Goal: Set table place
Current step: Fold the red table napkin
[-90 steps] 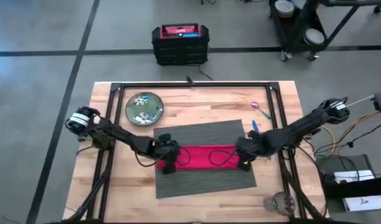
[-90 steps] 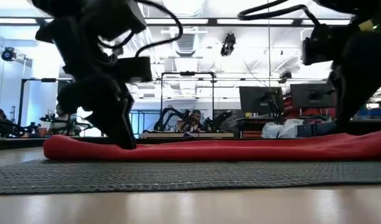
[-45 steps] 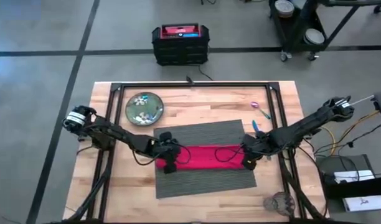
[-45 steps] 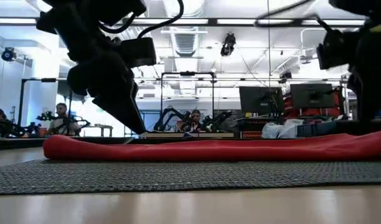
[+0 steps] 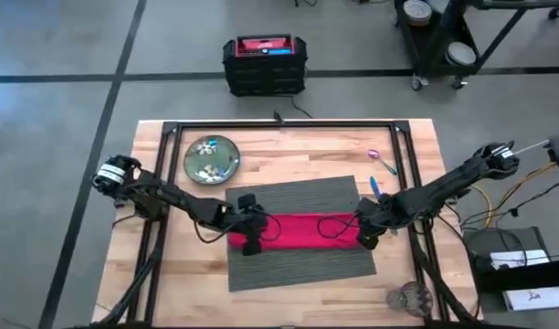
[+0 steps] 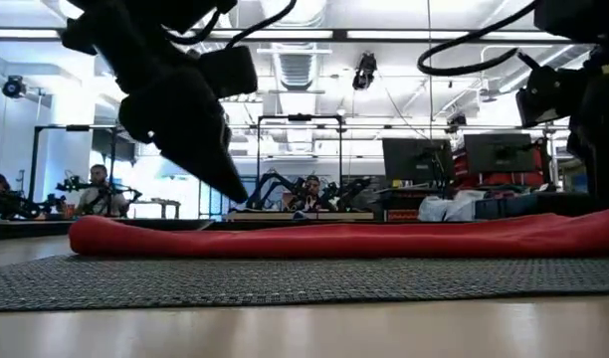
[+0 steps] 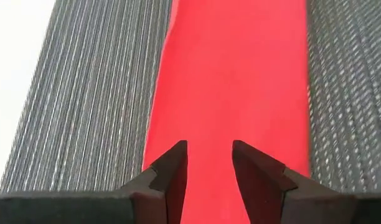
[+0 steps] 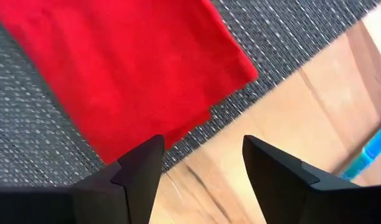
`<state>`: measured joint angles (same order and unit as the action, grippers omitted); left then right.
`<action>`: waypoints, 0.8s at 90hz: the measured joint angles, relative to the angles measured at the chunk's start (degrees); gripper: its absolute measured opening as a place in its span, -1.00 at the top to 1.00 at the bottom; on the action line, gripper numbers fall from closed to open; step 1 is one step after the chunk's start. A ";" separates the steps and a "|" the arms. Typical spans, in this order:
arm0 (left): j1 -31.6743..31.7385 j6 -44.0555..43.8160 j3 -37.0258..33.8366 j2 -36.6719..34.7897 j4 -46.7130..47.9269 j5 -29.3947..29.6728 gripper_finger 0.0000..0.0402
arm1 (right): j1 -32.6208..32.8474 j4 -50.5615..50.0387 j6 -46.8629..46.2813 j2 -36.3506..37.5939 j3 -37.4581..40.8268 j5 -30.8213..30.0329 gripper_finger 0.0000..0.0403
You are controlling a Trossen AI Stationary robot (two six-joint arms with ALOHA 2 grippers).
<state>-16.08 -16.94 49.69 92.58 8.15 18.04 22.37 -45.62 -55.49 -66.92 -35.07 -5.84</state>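
High view, bench [image 5: 170,274]: light wood planks, black frame; dark grey placemat [image 5: 302,260] lies mid-bench.
High view, napkin [image 5: 307,230]: red, stretched in a long strip across the placemat.
High view, plate [image 5: 212,158]: green, flowered, near the far left of the bench, almost touching the placemat's far left corner.
High view, utensils [image 5: 378,174]: blue and purple, off the placemat's far right corner.
High view, glass [image 5: 409,298]: clear, at the near right edge.
High view, claws: left claw [image 5: 252,243] over the napkin's left end; right claw [image 5: 365,239] at its right end.
Low view: napkin [image 6: 344,239] a low red ridge on the mat; people sit in the room beyond.
Left wrist view: left claw [image 7: 209,171] narrowly parted, holding nothing, above the napkin [image 7: 234,81].
Right wrist view: right claw [image 8: 203,171] wide, empty, above the napkin's [image 8: 122,74] corner and the placemat's [image 8: 271,37] edge.
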 joint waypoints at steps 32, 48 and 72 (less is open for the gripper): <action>2.95 2.96 -0.19 0.35 -8.94 0.94 0.43 | 0.10 0.07 -0.52 0.13 0.00 3.34 -0.13; 2.14 2.96 -0.74 1.32 -9.75 0.35 0.43 | 1.29 0.07 -1.54 0.15 0.00 6.44 -0.13; 1.65 3.92 -0.98 1.90 -9.91 -0.06 0.43 | 3.54 0.35 -8.48 -0.35 0.26 4.37 -0.07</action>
<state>-14.42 -13.02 48.71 94.48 -1.77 17.99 25.91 -45.27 -63.97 -67.26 -34.81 -1.48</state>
